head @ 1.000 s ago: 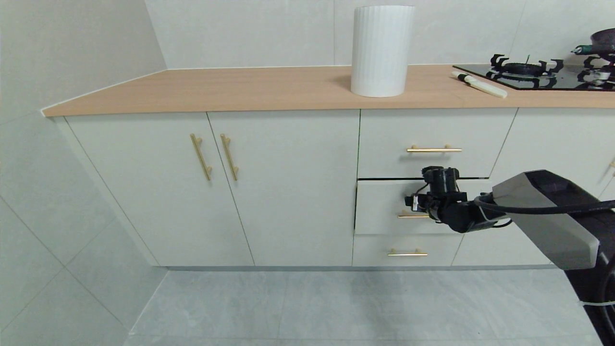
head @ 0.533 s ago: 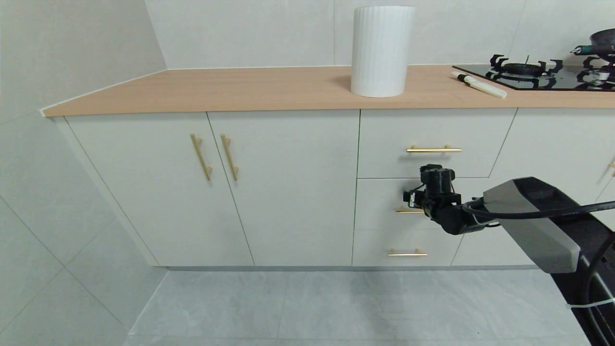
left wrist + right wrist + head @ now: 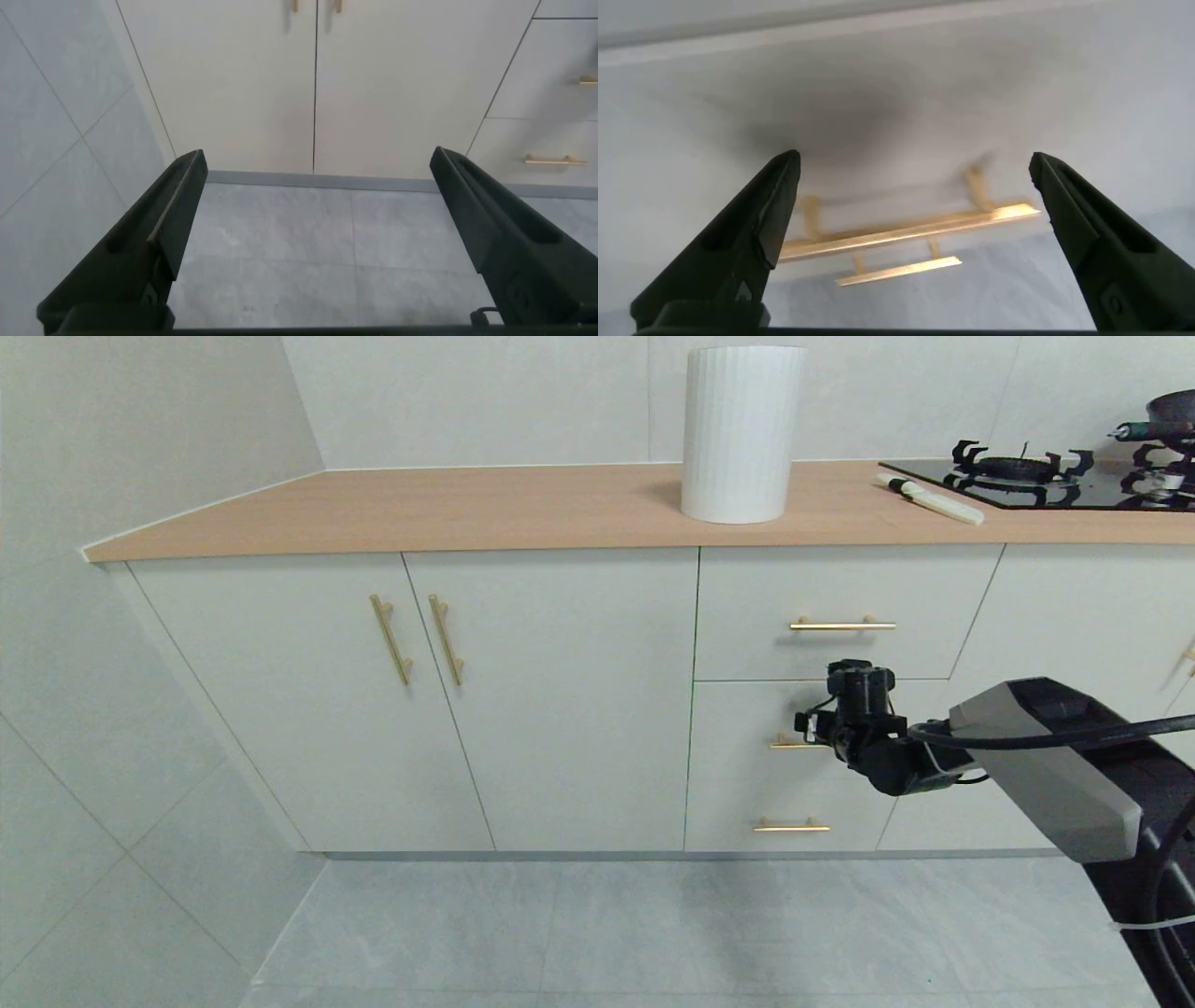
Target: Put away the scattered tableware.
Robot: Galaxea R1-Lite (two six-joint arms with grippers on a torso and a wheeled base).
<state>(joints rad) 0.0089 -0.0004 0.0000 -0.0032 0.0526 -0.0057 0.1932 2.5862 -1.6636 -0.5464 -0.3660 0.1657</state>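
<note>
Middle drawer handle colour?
The handle is gold, against a white drawer front; clearest in the right wrist view.

Grey arm shell [image 3: 1046, 775], black wrist [image 3: 887, 765], black cable [image 3: 1055, 739], black end effector [image 3: 913, 163]

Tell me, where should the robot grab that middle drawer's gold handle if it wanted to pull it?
Probably the handle at mid-bar, between its two posts, coming straight from the front. It is a thin horizontal bar standing off the drawer face, leaving room behind.

— What sits on the wooden counter [image 3: 467, 509]?
— A white ribbed cylinder [image 3: 742, 434], up above the right gripper [image 3: 913, 163]. A pale knife [image 3: 929, 499] and a black hob [image 3: 1046, 485] lie farther to its right.
</note>
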